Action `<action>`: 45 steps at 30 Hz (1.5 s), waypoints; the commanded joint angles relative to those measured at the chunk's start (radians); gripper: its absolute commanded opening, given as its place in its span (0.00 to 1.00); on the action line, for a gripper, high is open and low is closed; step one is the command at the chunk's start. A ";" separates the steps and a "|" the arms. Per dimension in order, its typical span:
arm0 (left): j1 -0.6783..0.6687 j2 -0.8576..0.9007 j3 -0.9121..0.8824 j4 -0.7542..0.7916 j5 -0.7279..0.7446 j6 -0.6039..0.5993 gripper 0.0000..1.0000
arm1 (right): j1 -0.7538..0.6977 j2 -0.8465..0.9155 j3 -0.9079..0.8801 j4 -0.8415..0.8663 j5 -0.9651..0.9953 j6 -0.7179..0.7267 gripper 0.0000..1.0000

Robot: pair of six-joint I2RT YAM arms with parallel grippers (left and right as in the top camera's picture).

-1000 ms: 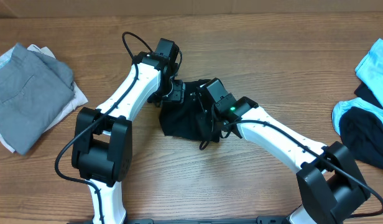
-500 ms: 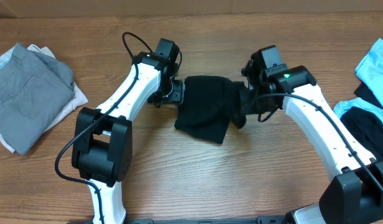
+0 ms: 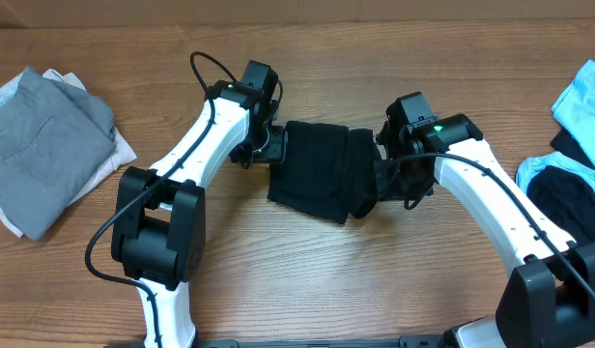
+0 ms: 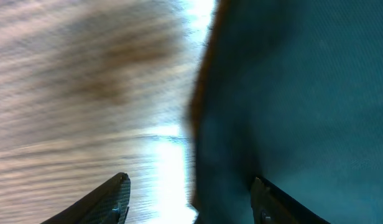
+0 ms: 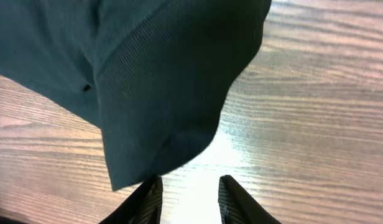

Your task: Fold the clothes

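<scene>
Two grippers flank one black garment (image 3: 322,172), which lies as a compact, layered bundle near the middle of the table (image 3: 307,280), between the arms.

1. Left gripper (image 4: 190,183): stationed at the bundle's edge nearest the left arm. The fingers stand wide apart. One shows over dark cloth, the other over bare wood, and the cloth edge runs between them. Nothing is pinched. This placement probably serves to steady that edge, or to be ready to take it.

2. Right gripper (image 5: 190,182): stationed at the opposite edge. The fingers are parted only narrowly, with bare wood showing in the gap. A rounded corner of doubled cloth lies just ahead of them and close to one finger. Whether it touches cannot be told. The cloth rests on the table under its own weight and does not hang from the fingers. The fold appears laid, though the lower edge of the bundle is uneven and may need squaring.

3. Surface: wood-grain top, smooth and glossy, with strong glare in both wrist views. Cloth is likely to slide on it if pushed, not lifted.

4. Surroundings: a folded grey garment (image 3: 46,135) sits on white cloth (image 3: 124,150) at the far left, well apart from the work. A light blue garment (image 3: 580,97) and a dark heap (image 3: 568,208) lie loose at the right edge, apparently not yet folded. The area between the arm bases holds no items.
</scene>
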 commanded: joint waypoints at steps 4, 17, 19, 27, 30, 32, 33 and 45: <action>-0.008 -0.020 0.116 0.016 0.175 0.016 0.73 | 0.005 -0.002 0.001 0.153 -0.276 -0.019 0.46; -0.011 -0.011 0.108 0.065 0.169 0.017 0.77 | 0.076 0.068 -0.119 0.159 -0.114 0.054 0.54; -0.012 -0.011 0.108 0.064 0.169 0.020 0.77 | 0.076 0.069 -0.151 0.201 -0.138 0.053 0.47; -0.013 -0.011 0.108 0.061 0.166 0.020 0.77 | 0.075 0.069 -0.159 0.206 -0.214 0.000 0.04; -0.013 -0.011 0.108 0.046 0.137 0.021 0.77 | 0.063 0.069 -0.158 0.097 -0.039 0.000 0.04; -0.013 -0.011 0.108 0.042 0.121 0.024 0.77 | 0.053 0.069 -0.158 -0.003 0.057 -0.009 0.04; -0.013 -0.011 0.108 0.042 0.116 0.024 0.77 | 0.048 0.069 -0.158 -0.037 0.058 -0.036 0.04; -0.014 -0.011 0.108 0.069 0.136 0.025 0.75 | 0.036 0.066 -0.143 0.037 0.232 0.202 0.35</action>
